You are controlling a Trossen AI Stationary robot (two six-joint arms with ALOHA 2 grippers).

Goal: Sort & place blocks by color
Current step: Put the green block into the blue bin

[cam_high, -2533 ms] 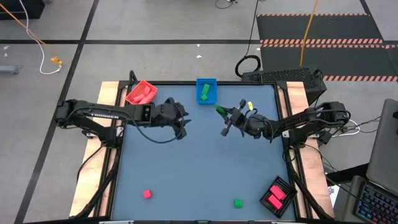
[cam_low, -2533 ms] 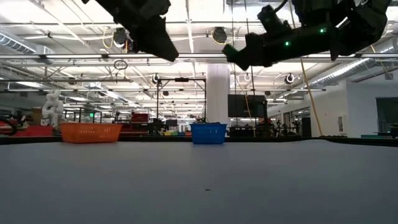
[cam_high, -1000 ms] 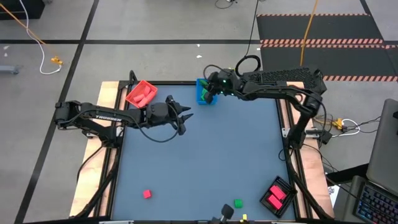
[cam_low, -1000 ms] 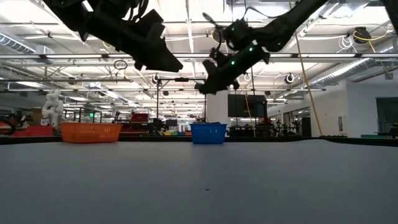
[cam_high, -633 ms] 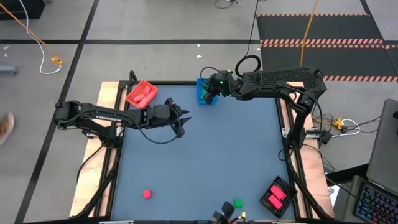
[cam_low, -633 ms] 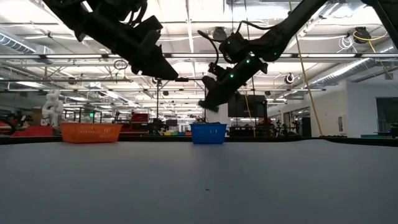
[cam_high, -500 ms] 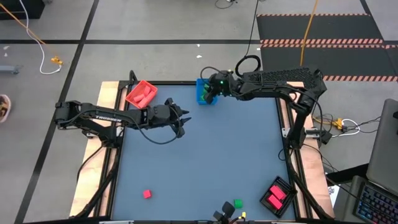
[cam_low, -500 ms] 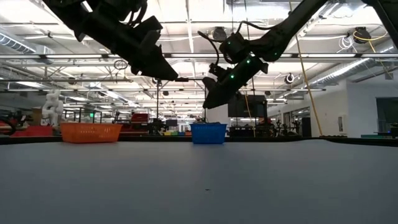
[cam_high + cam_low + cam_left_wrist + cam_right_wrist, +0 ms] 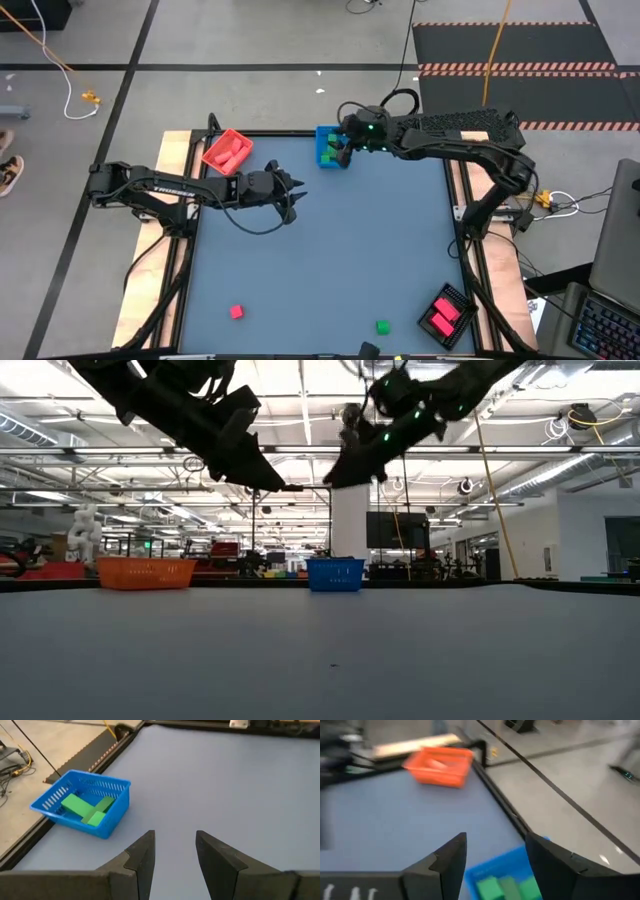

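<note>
My right gripper (image 9: 344,147) hangs open above the blue tray (image 9: 322,132) at the table's far edge, with nothing between its fingers (image 9: 495,840). Green blocks (image 9: 505,887) lie in that tray, seen also in the left wrist view (image 9: 82,806). My left gripper (image 9: 296,198) hovers open and empty over the table's far left part, beside the red tray (image 9: 227,150). A red block (image 9: 236,312) and a green block (image 9: 382,326) lie on the table near its front edge.
A black tray (image 9: 459,296) holding pink blocks (image 9: 440,318) stands at the near right corner. In the low view both grippers hang well above the tabletop, the right one over the blue tray (image 9: 335,574), the left one between the two trays. The table's middle (image 9: 330,250) is bare.
My right gripper has opened above the blue tray and let go of the green block it carried, which now lies in the tray. It has then risen straight up, away from the tray.
</note>
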